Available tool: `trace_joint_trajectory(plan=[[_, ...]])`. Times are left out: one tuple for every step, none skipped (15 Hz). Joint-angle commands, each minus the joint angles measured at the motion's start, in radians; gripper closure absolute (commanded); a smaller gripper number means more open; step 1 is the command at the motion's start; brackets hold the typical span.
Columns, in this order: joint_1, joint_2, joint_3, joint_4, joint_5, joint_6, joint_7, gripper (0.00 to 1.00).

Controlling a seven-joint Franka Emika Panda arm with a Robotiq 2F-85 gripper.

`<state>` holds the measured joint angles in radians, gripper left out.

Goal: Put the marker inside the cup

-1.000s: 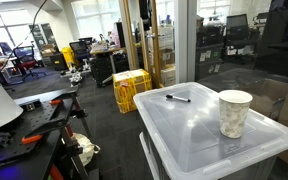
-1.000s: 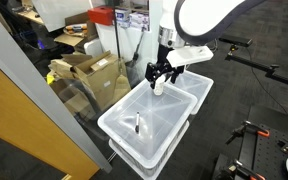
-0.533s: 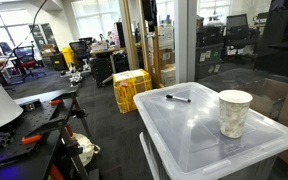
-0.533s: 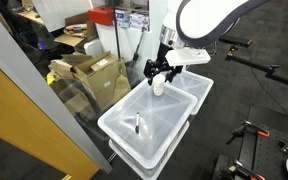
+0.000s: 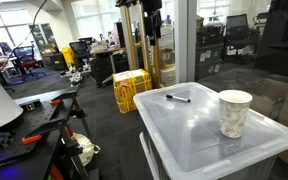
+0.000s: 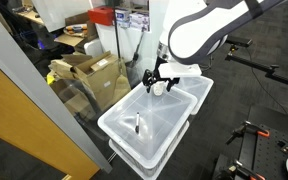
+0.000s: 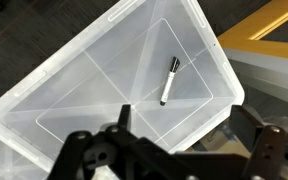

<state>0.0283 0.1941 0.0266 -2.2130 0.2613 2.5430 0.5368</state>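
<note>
The thin marker (image 5: 177, 98) lies flat on the translucent bin lid (image 5: 199, 135), toward its far edge. It also shows in the other exterior view (image 6: 137, 124) and in the wrist view (image 7: 169, 80). The off-white paper cup (image 5: 233, 112) stands upright on the same lid, to the right of the marker. It is partly hidden behind my gripper (image 6: 156, 80) in an exterior view. My gripper (image 7: 184, 130) hangs open and empty well above the lid, with the marker ahead of its fingers (image 7: 124, 115). The cup is partly in the wrist view.
The lid sits on stacked clear bins (image 6: 149, 150) beside a second bin (image 6: 194, 90). Cardboard boxes (image 6: 89, 75) and a glass partition stand next to them. A yellow crate (image 5: 131, 88) and office chairs are farther back. A workbench with tools (image 5: 24, 135) is alongside.
My gripper has shifted a little over the bins toward the marker's side, and the arm now shows at the top of an exterior view. Marker and cup have not moved.
</note>
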Motion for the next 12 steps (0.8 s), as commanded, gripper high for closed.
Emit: trace_joint_trajectory(plan=[[0.039, 0.079, -0.031, 0.059, -0.054, 0.014, 0.124, 0.0], [0.044, 0.098, -0.034, 0.075, -0.058, 0.011, 0.142, 0.0], [0.046, 0.122, -0.033, 0.098, -0.056, 0.004, 0.145, 0.0], [0.049, 0.146, -0.034, 0.121, -0.056, -0.002, 0.151, 0.0], [0.051, 0.172, -0.035, 0.145, -0.052, -0.009, 0.147, 0.0], [0.051, 0.195, -0.034, 0.171, -0.045, -0.021, 0.139, 0.0], [0.051, 0.223, -0.034, 0.198, -0.045, -0.031, 0.131, 0.0], [0.054, 0.245, -0.037, 0.22, -0.05, -0.037, 0.132, 0.0], [0.057, 0.27, -0.041, 0.241, -0.052, -0.036, 0.134, 0.0], [0.061, 0.294, -0.049, 0.261, -0.058, -0.031, 0.139, 0.0], [0.066, 0.317, -0.056, 0.28, -0.063, -0.031, 0.144, 0.0], [0.071, 0.338, -0.063, 0.297, -0.066, -0.033, 0.149, 0.0]])
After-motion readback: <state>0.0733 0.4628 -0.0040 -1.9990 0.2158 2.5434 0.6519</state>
